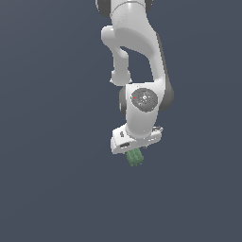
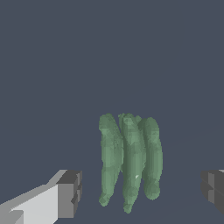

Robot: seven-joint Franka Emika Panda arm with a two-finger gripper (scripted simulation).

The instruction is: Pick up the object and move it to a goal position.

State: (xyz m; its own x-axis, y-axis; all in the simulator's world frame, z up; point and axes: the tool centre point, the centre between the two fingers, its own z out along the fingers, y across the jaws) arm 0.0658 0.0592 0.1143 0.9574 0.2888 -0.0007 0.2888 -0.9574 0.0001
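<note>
Wrist view, nearest elements: two dark grey fingertips (image 2: 69, 194) of the gripper (image 2: 142, 192) stand wide apart at the lower edge of the frame, one on a white finger at lower left, the other partly cut off at lower right. Between them, touching neither, lies the object (image 2: 130, 159), slightly right of centre in the lower half. It is dull green and matte, formed of three long rounded lobes set side by side with grooves between, each tapering to a blunt tip.

Risk, as a judgement: the lobes are curved and uneven, so flat pads closing on them may meet only a ridge, letting the piece roll, twist or squeeze out. The object also sits nearer one fingertip than the other, so the first pad to touch may push it aside.

Beyond lies a plain, featureless blue-grey floor (image 2: 52, 65).

Exterior view: the white, smooth-shelled arm (image 1: 137, 61) hangs from the top centre, its gripper (image 1: 134, 150) just above the object (image 1: 135, 158), which shows below centre; whether it rests on the floor cannot be told.
</note>
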